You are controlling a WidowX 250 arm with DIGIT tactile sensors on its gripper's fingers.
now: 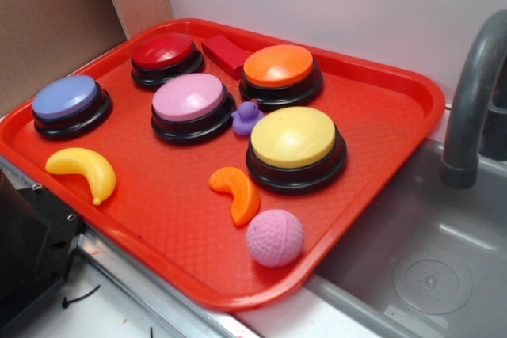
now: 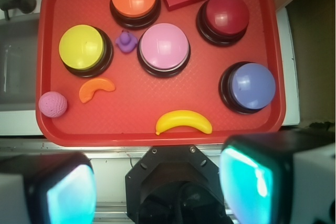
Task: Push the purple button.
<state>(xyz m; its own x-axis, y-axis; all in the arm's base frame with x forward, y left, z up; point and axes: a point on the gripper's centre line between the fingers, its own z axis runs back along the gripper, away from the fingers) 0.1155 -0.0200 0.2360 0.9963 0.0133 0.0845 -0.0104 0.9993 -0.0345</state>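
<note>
Five dome buttons sit on the red tray (image 1: 380, 77), and the purple button (image 1: 66, 99) is the one at its far-left corner in the exterior view, a periwinkle cap on a black base, standing clear of everything else. Its nearest neighbours are the yellow banana (image 1: 83, 172) just in front of it and the pink-lilac button (image 1: 190, 100) to its right, with the red button (image 1: 165, 53) behind that; none of them touches it. A small purple duck (image 1: 246, 117) sits between the pink-lilac and yellow buttons (image 1: 294, 138), well apart from the target.

Judging by the layout, the task is at its start: nothing is over the button, and the cap looks unpressed. The next move calls for carrying the end effector (image 2: 157, 187) forward and to the right in the wrist view, over the periwinkle cap, then straight down onto its centre, avoiding the banana.

In the wrist view the arm hangs high above the near edge of the tray, camera looking straight down, with the two fingers (image 2: 71, 192) spread wide and holding nothing
</note>
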